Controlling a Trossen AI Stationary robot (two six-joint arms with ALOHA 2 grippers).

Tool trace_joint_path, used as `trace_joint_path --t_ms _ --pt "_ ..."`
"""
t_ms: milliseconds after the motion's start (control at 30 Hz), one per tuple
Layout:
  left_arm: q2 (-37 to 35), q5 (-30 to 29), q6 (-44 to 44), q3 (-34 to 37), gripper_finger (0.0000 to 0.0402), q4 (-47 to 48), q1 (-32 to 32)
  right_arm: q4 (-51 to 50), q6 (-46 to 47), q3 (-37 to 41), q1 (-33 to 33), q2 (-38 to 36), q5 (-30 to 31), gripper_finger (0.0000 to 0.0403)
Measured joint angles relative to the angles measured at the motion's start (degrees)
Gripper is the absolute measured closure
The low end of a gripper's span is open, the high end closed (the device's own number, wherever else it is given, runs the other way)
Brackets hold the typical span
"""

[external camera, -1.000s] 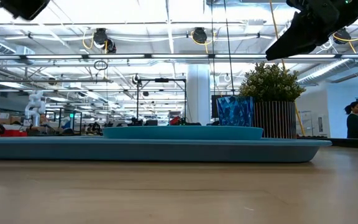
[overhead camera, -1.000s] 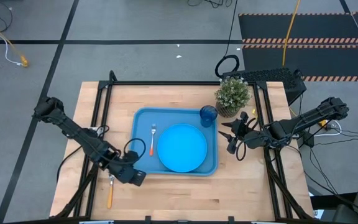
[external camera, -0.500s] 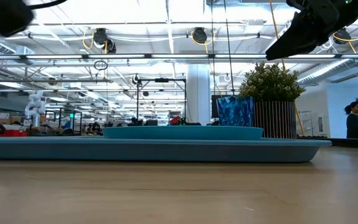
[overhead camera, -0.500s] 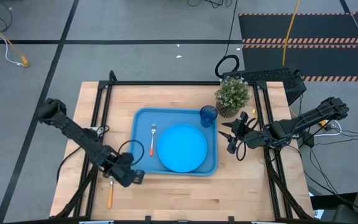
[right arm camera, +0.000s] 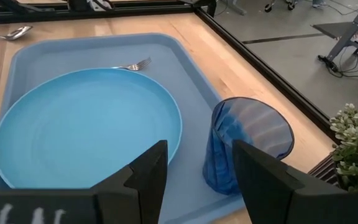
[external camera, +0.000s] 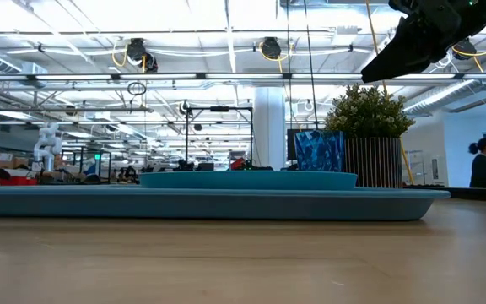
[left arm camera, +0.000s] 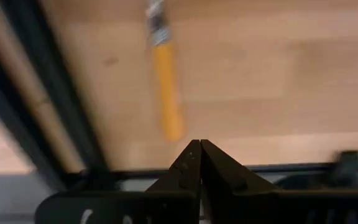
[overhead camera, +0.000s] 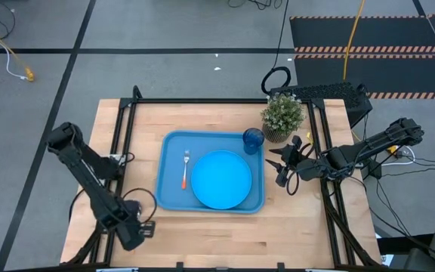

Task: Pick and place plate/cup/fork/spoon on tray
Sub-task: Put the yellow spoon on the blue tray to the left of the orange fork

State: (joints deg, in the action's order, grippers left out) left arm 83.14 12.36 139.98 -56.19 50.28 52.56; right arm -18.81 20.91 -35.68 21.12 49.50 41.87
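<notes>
The left gripper (left arm camera: 199,149) has pulled back to the table's near-left corner, jaws clenched empty; the spoon (left arm camera: 165,81) stays off the tray (overhead camera: 166,170). The right gripper (right arm camera: 197,165) waits, released.

Bright ceiling strips are flooding the room behind my desk (external camera: 243,262) evenly, glaring white overhead and casting only soft shadows. My left camera is smearing the spoon (left arm camera: 165,81) into a blur, its handle streaking. My right fingers (right arm camera: 146,174) are showing dark against the sharply lit tray (right arm camera: 73,53).
</notes>
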Motion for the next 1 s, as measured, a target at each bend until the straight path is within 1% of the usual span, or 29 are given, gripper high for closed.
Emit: trace_joint_path --t_ms 33,133,367,433,600,667,733,800,867,1000 --pt "0.64 1.42 0.36 -0.14 0.0392 0.17 0.38 0.02 0.04 0.0 0.0 0.0 0.0 0.0229" --pt "2.38 1.26 0.21 -0.41 0.0392 0.69 0.68 0.52 0.07 0.24 0.0 0.0 0.0 0.0229" --pt "6.58 -5.39 -2.4 -0.41 0.0392 0.91 0.78 1.66 0.07 2.32 -0.04 0.0 0.04 0.0229" --pt "7.18 -8.45 -4.33 -0.41 0.0392 0.05 0.79 2.65 0.07 2.32 -0.04 0.02 0.04 0.0229" --pt "7.66 -18.57 -9.03 -0.46 0.0392 -1.22 0.09 3.82 0.53 2.32 -0.04 0.0 -0.06 0.0229" --pt "7.64 -21.33 -9.35 -0.46 0.0392 -1.27 -0.6 3.5 0.86 2.32 -0.04 0.0 -0.08 0.0229" --pt "7.64 -22.89 -11.32 -0.46 0.0392 -0.79 -1.12 3.59 0.9 2.32 -0.04 0.0 -0.1 0.0229" --pt "7.64 -22.38 -14.59 -0.46 0.0392 -0.54 -2.02 4.22 0.58 2.32 -0.02 0.0 0.17 0.0229" --pt "7.64 -19.38 -15.17 -0.46 0.0392 -0.48 -3.08 5.42 -0.7 2.34 -0.04 0.02 0.35 0.0229" --pt "7.64 -12.44 -14.17 -0.46 0.0387 1.07 -4.67 11.65 -6.13 2.34 -0.49 -0.01 1.77 0.0229"
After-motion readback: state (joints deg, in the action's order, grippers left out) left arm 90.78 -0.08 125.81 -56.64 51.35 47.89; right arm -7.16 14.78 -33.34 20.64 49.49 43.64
